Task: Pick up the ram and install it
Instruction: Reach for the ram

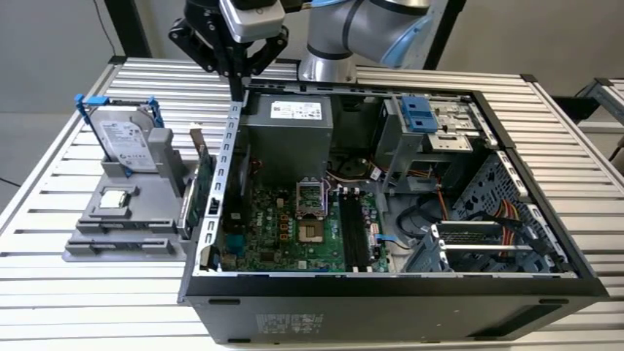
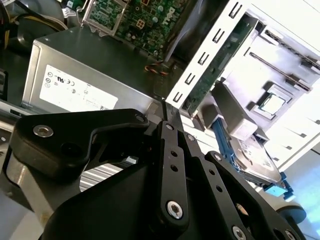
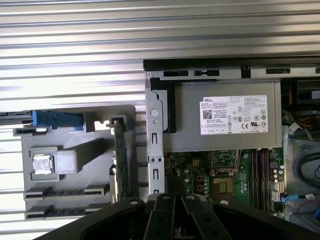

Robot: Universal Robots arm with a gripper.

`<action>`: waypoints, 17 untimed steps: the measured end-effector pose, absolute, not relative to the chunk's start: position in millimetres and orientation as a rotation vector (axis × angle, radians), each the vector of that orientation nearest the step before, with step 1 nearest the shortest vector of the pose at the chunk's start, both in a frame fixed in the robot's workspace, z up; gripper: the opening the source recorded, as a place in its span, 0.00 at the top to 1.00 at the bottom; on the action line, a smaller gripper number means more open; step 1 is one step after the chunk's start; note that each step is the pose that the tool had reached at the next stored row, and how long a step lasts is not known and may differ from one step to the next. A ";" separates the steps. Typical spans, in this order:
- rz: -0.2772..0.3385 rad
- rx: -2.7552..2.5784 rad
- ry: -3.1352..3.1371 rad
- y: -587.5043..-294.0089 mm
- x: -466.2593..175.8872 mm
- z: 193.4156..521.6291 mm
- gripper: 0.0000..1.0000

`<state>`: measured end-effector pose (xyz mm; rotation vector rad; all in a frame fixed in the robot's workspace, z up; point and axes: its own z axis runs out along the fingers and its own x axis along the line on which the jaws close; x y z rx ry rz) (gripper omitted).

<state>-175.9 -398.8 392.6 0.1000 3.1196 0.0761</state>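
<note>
The black pincer (image 1: 237, 89) hangs high over the far corner of the open computer box (image 1: 390, 311), on the exterior view's left. Its two fingers are pressed together. Nothing shows between them in the second wrist view. Close by, inside the computer box, is a grey power box (image 1: 288, 135). Beside the computer box, on the worktop (image 1: 98, 314), sits a grey stand (image 1: 83, 252). A silver drive (image 1: 125, 139) and a green card (image 1: 200, 194) stand up in it. I cannot tell where the ram is. The thin dark slots in the stand and on the green board (image 1: 283, 234) are too small to make out.
</note>
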 end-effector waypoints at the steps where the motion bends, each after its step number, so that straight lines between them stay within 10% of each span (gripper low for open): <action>1: 0.076 0.100 3.120 -398.8 -176.5 392.6 1.00; 17: 0.076 0.100 3.125 -398.8 -186.2 392.6 1.00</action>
